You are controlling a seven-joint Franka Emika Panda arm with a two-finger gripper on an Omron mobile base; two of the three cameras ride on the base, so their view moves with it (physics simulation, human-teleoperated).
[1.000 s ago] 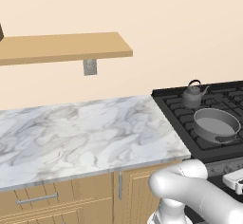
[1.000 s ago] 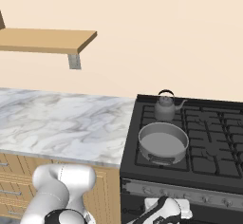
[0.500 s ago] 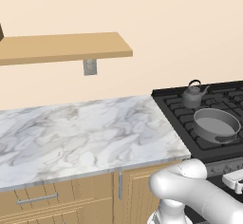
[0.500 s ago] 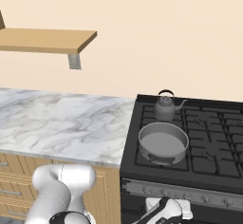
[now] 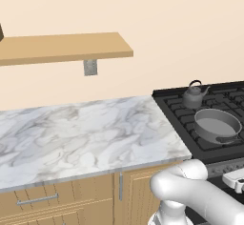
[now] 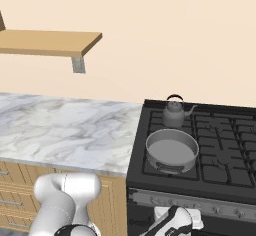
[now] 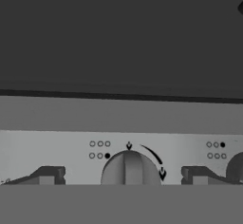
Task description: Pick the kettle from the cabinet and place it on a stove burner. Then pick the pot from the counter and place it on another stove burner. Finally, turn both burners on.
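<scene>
Kettle (image 6: pixel 173 114) sits on the far-left stove burner, pot (image 6: pixel 171 150) on the burner just nearer. Hand (image 7: pixel 123 176), fingers spread apart, faces a control knob (image 7: pixel 129 168) between them on the stove's front panel (image 7: pixel 57 123).

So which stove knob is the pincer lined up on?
The knob centred between the open pincer's fingertips, its marker dots filled lower right; the other knob sits at the right edge.

Kettle (image 6: pixel 174 114) & pot (image 6: pixel 171 150): matt grey metal. Counter (image 5: pixel 81 136) beside stove: glossy veined marble. Shelf (image 5: pixel 62 47): smooth tan wood.
</scene>
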